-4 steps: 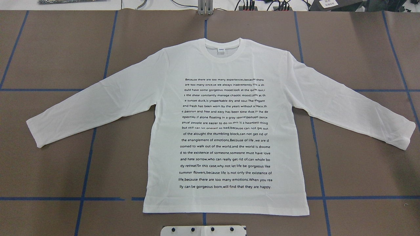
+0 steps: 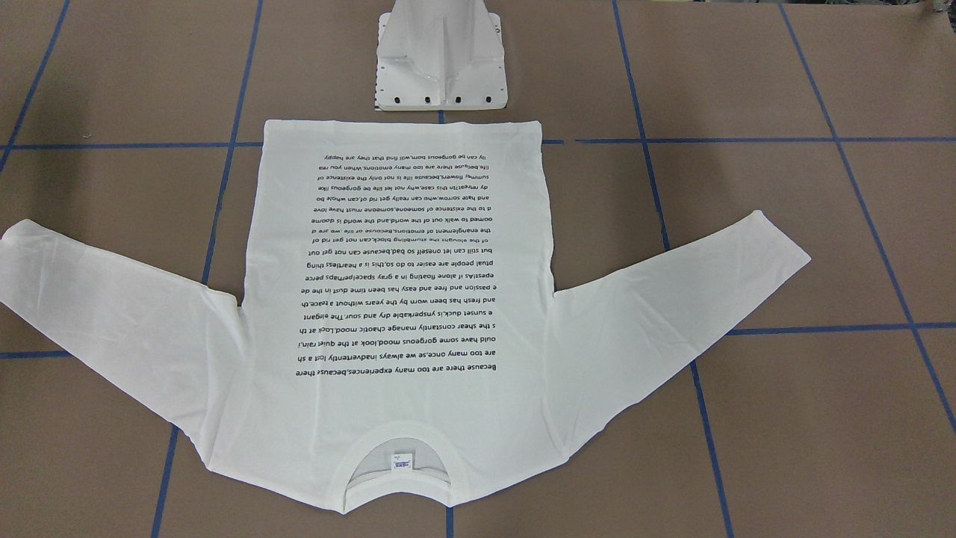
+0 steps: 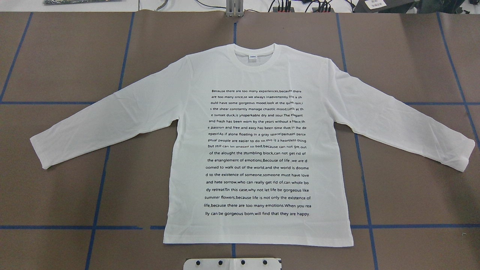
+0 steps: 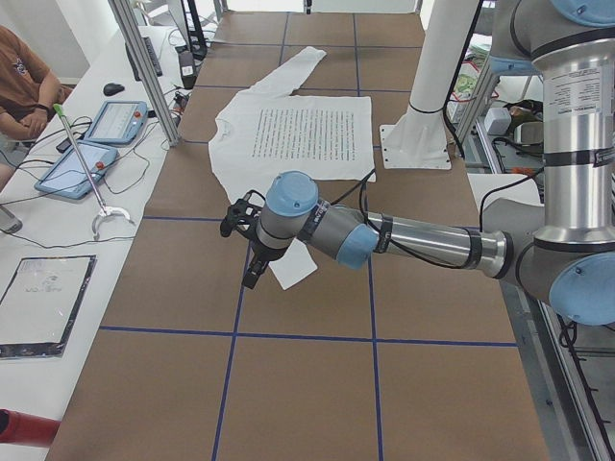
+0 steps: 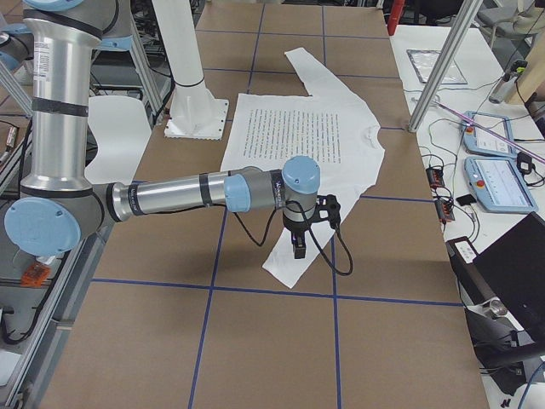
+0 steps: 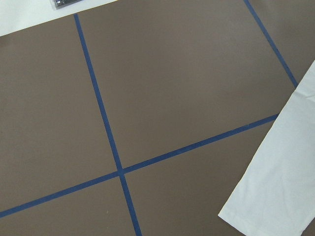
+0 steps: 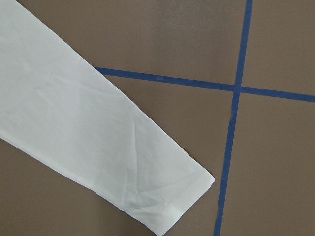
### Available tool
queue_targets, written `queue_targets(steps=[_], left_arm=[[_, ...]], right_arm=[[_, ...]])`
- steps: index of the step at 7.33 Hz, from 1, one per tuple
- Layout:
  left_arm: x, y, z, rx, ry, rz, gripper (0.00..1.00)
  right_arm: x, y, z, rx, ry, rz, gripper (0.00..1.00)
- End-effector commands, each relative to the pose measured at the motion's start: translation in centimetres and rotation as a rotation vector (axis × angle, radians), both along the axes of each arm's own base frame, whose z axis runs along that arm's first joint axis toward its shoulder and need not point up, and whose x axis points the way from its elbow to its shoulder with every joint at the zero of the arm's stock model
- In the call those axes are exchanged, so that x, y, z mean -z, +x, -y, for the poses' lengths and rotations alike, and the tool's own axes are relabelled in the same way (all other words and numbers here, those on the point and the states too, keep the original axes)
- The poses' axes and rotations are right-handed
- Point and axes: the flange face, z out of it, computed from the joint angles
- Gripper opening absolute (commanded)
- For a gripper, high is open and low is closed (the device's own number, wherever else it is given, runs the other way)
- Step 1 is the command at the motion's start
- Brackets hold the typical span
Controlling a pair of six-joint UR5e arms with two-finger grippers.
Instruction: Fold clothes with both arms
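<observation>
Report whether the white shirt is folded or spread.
Spread, not folded. The white long-sleeved printed T-shirt lies flat, text side up, both sleeves stretched outward, nothing doubled over.

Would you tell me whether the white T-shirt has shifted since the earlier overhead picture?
No. The T-shirt has not moved: its hem overlaps the same blue tape line at the same places.

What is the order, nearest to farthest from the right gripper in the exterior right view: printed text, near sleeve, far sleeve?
1. near sleeve, just under the right gripper.
2. printed text, in the middle.
3. far sleeve, at the far end.
</observation>
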Motion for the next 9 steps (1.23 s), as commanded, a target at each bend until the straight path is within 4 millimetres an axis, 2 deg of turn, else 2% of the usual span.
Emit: queue_targets(steps=[1, 3, 4, 5, 6, 9], left_arm=[[-0.6, 0.2, 0.2, -0.004, -0.009, 0.002, 1.0], [-0.7, 0.2, 0.3, -0.007, -0.009, 0.0, 1.0], [-0.8, 0.2, 0.3, -0.007, -0.011, 0.0, 1.0], [-0.7, 0.2, 0.2, -0.007, -0.008, -0.002, 1.0], [-0.7, 0.2, 0.2, -0.007, -0.008, -0.002, 1.0], [-0.4, 0.2, 0.2, -0.008, -0.002, -0.003, 1.0]], right_arm=[[-0.7, -0.5, 0.1, 0.01, -0.003, -0.001, 1.0], [-1.2, -1.0, 0.8, 0.018, -0.013, 0.034, 1.0], [-1.8, -1.8, 0.8, 0.037, -0.021, 0.066, 1.0], [-2.8, -2.5, 0.8, 0.052, -0.036, 0.067, 1.0], [-4.0, -2.8, 1.7, 0.054, -0.052, 0.065, 1.0], [-10.9, -3.2, 2.8, 0.051, -0.072, 0.065, 0.99]])
